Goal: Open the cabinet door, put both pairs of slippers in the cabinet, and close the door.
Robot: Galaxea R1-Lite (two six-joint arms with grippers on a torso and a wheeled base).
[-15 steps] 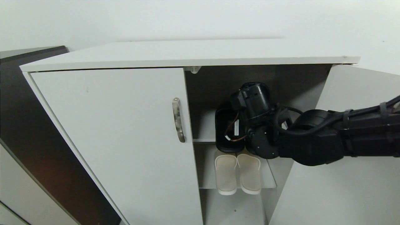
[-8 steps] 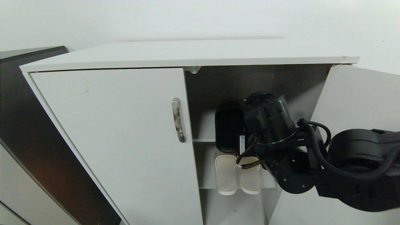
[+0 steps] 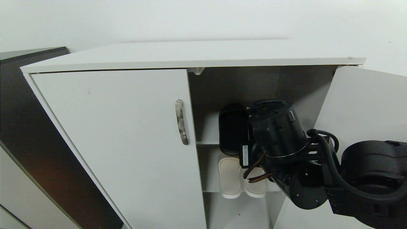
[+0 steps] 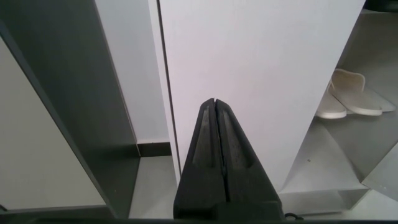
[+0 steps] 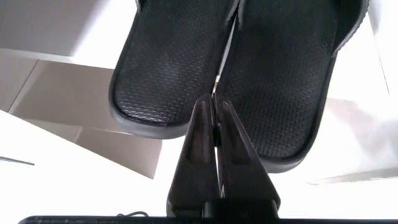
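Right now my right gripper [image 5: 215, 106] is hanging just in front of the black slippers [image 5: 280, 62], its two fingers pressed together on nothing. My right wrist camera is showing both black slippers side by side, their textured faces toward me and their near ends sticking out past the shelf [image 5: 68, 93] edge. From the head camera, the black slippers [image 3: 233, 128] are sitting on the upper shelf [image 3: 206, 143] inside the cabinet [image 3: 190, 54], and my arm is covering most of the second one. My left wrist camera is giving what the others are not: my left gripper [image 4: 214, 106], closed and empty, facing the shut door [image 4: 261, 74], with the white slippers [image 4: 348, 93] off to one side. From the head, the white slippers [image 3: 229, 178] are lying on the lower shelf [image 3: 210, 190], directly below the black ones.

I am counting two pairs, four slippers in all; two doors, one shut [image 3: 120, 133] with one handle [image 3: 180, 122], one swung open [image 3: 359, 101]; and two shelves.
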